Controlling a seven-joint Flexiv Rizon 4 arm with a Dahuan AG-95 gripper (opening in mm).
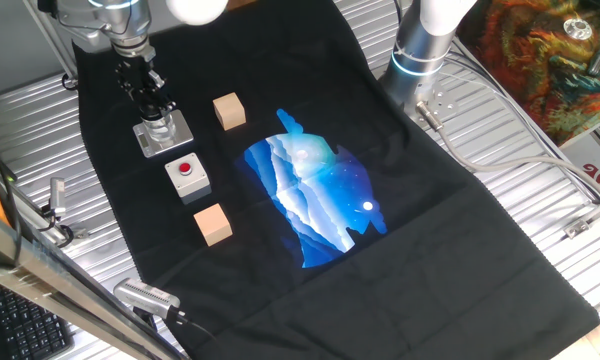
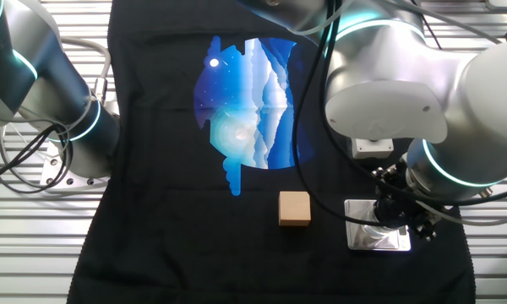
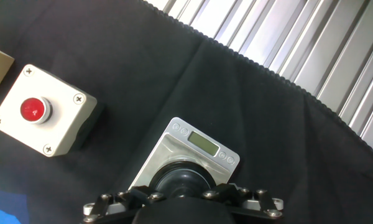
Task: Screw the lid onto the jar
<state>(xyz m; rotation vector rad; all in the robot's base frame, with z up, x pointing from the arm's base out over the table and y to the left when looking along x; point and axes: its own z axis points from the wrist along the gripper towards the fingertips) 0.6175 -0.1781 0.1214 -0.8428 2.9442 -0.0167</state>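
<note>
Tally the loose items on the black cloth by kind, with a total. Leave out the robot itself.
Wooden cubes: 2
Grey box with red button: 1
Jar: 1
Digital scale, under the jar: 1
Lid, under the gripper: 1
Total: 6

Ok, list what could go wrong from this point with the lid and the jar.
1. The hand sits right over the small pale jar; its fingertips are hidden, so whether the round black lid sits squarely cannot be told, and a tilted lid could cross-thread.
2. The grey digital scale under the jar lies loose on the black cloth, so twisting may spin it.
3. The grey box with a red button is close beside it.
</note>
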